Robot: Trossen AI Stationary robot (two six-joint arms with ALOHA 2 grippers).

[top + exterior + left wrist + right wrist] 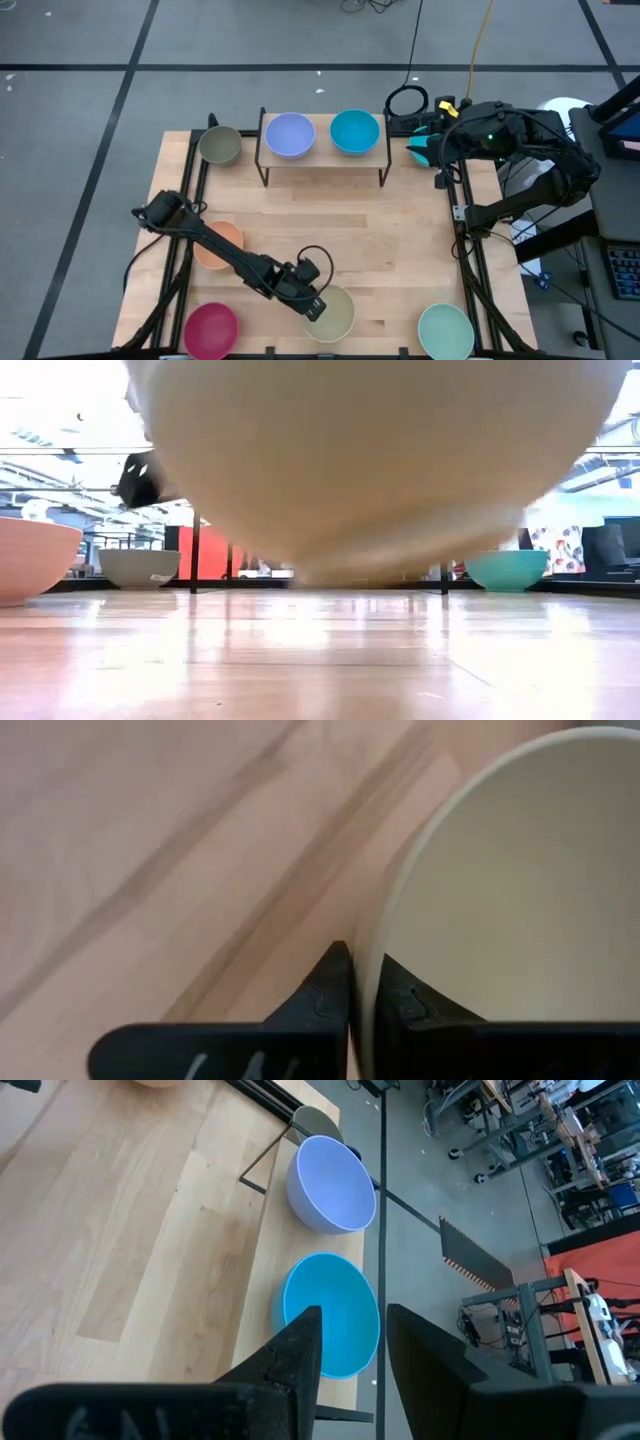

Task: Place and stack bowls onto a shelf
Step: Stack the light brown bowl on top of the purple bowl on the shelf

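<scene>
The pale yellow bowl (338, 314) is near the table's near edge and fills the low view (370, 460). My left gripper (312, 302) is at its left rim, shut on it. The shelf (320, 165) stands at the far edge and carries a periwinkle bowl (289, 134) and a cyan bowl (354, 131), each sitting on its base. My right gripper (350, 1342) hangs open and empty just right of the shelf, above a second cyan bowl (505, 570) on the table. My left gripper holds the pale yellow bowl by its rim (372, 970) on the bowl's left side. One finger (328, 992) is outside the wall and one finger (415, 1005) inside. The fingers come from above, slanting from the left. In the low view the bowl's underside (370, 575) hangs above the tabletop.
On the table, an olive-grey bowl (220, 145) stands left of the shelf and an orange bowl (218, 245) lies under my left arm. A magenta bowl (211, 330) and a mint green bowl (445, 330) sit at the near corners. Bare wood lies mid-table.
</scene>
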